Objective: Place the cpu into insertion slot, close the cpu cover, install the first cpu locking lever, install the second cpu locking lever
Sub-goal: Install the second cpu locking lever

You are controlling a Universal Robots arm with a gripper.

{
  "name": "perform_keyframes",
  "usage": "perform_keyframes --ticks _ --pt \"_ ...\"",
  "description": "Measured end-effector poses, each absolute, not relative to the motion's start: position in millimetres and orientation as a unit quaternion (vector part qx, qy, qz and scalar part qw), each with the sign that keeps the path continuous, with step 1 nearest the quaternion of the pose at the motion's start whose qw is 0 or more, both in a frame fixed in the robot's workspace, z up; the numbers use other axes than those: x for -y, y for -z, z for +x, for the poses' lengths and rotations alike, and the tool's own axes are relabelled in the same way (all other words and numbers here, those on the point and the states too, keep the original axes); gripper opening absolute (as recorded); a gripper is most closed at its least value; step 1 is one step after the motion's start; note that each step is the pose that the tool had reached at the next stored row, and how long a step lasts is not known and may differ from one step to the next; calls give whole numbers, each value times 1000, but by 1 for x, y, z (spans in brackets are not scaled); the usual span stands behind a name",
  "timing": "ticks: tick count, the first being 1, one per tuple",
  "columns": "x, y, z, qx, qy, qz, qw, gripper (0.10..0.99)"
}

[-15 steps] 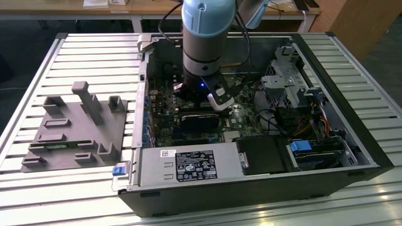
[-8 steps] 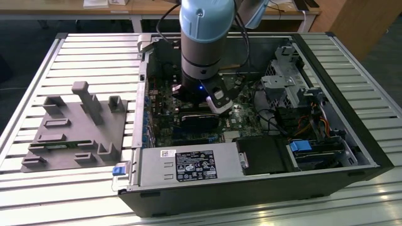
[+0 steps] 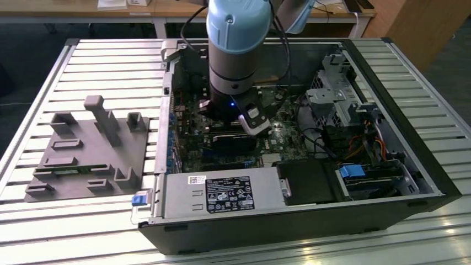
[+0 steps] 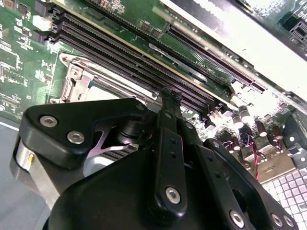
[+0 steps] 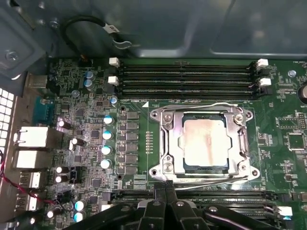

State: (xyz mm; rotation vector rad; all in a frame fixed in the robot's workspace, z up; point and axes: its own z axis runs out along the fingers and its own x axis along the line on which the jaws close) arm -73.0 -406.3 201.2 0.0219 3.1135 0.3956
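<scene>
The cpu shows its pale silvery face inside the insertion slot, whose black rim frames it. Over it lies the cpu cover, a grey metal frame flat on the socket. One wire locking lever runs along the socket's far edge. Another lever runs along the near edge. In the first wrist view my gripper is shut, its tips together right at the near lever, by the socket's corner. The second wrist view has the gripper over the black slots beside the socket frame. The exterior view places the gripper low inside the open case.
Long black memory slots flank the socket on both sides. A row of capacitors stands beside it. The computer case walls surround the board, with a power supply and drive cage. A grey fixture sits on the slatted table.
</scene>
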Motion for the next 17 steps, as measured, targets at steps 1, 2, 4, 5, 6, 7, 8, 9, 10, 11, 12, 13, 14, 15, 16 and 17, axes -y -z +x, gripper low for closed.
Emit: perform_keyframes --ticks 1,2,4,5,6,7,8,9,10,11,12,13,14,15,16,17 --pt "406 -201 -73 -992 -127 7 2 106" --pt "406 -200 -73 -992 -127 7 1 106" --pt "406 -198 -74 -992 -129 7 1 106" --pt "406 -198 -74 -991 -131 7 1 106" --pt "406 -197 -74 -991 -132 7 1 106" --pt "406 -196 -74 -991 -134 7 1 106" --pt "406 -196 -74 -991 -136 7 1 106" --pt "406 -195 -74 -990 -138 7 1 106" --pt "406 -195 -74 -990 -139 7 1 106" --pt "406 -194 -74 -990 -141 7 1 106" --pt "406 -194 -74 -990 -142 7 1 106" --pt "406 -193 -74 -990 -144 7 1 106" --pt "406 -193 -74 -989 -146 7 1 106" --pt "406 -193 -74 -989 -147 7 1 106" --pt "406 -192 -74 -989 -148 7 1 106" --pt "406 -192 -74 -989 -150 7 1 106"
